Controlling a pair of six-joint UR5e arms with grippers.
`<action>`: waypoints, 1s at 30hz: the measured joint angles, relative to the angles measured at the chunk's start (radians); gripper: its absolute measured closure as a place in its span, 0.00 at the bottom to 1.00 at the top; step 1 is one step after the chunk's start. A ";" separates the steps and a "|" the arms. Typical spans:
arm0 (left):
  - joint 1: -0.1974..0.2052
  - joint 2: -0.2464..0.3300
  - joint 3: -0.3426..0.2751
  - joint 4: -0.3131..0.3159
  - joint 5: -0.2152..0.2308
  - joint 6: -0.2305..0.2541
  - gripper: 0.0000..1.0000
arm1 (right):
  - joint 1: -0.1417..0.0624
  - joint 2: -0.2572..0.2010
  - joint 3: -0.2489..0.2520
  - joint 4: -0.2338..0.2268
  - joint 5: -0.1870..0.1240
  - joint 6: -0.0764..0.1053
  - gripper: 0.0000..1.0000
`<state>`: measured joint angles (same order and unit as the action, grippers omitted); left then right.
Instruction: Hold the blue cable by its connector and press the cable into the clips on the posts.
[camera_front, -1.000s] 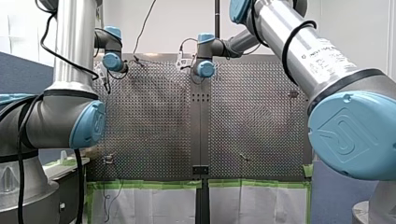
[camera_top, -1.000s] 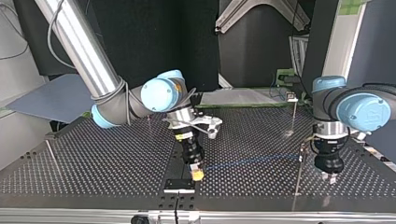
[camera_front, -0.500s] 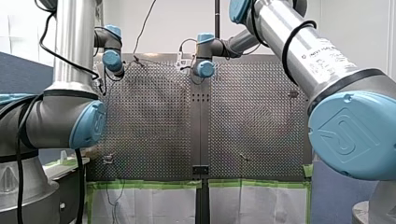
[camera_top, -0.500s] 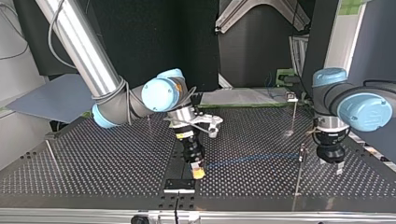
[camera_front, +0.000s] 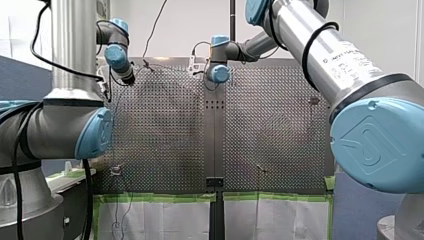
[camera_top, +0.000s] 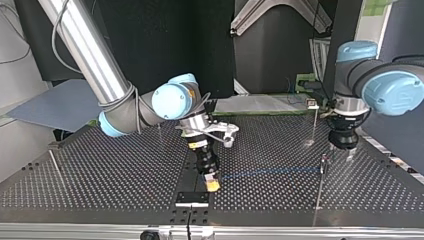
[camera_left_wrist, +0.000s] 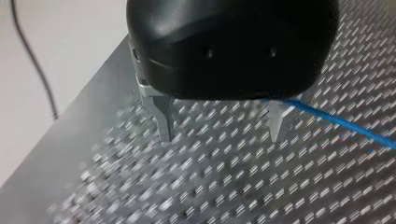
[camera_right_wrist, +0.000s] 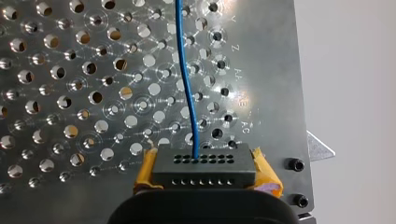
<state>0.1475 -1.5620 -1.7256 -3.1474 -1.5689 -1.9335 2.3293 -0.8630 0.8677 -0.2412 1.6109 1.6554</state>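
Note:
The thin blue cable (camera_top: 270, 172) lies stretched low over the perforated table (camera_top: 125, 175), from the middle of the top view to a slim post (camera_top: 320, 187) at its right. Its dark multi-hole connector (camera_right_wrist: 204, 164) sits between yellow pads (camera_right_wrist: 145, 173), with my right gripper (camera_top: 212, 184) shut on it. In the right wrist view the cable (camera_right_wrist: 187, 84) runs straight ahead from the connector. My left gripper (camera_top: 342, 151) hovers above and just behind the post. Its metal fingers (camera_left_wrist: 163, 119) stand apart with nothing between them, and the cable (camera_left_wrist: 336, 122) passes beside one finger.
More thin posts stand on the plate: one with a clip (camera_top: 313, 105) at the back right of the top view, one (camera_top: 55, 167) at its left. A black bracket (camera_top: 192, 198) is bolted at the near edge. Green tape (camera_front: 160, 197) lines the front view's lower edge.
My left gripper has opened, risen and drawn back from beside the post towards the far side of the top view. My right gripper and the connector have stayed put.

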 joint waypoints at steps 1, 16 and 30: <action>-0.003 0.011 -0.012 -0.011 0.011 0.002 0.00 | 0.001 0.000 0.000 0.000 0.000 0.000 1.00; -0.048 0.152 -0.087 -0.153 0.040 0.061 0.00 | 0.001 0.000 0.000 0.001 0.000 0.002 1.00; -0.062 0.222 -0.052 -0.175 0.086 0.190 0.00 | -0.002 0.000 0.000 0.002 -0.002 0.002 1.00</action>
<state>0.0853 -1.3395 -1.7773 -3.3223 -1.4826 -1.7439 2.3272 -0.8631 0.8676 -0.2389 1.6086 1.6570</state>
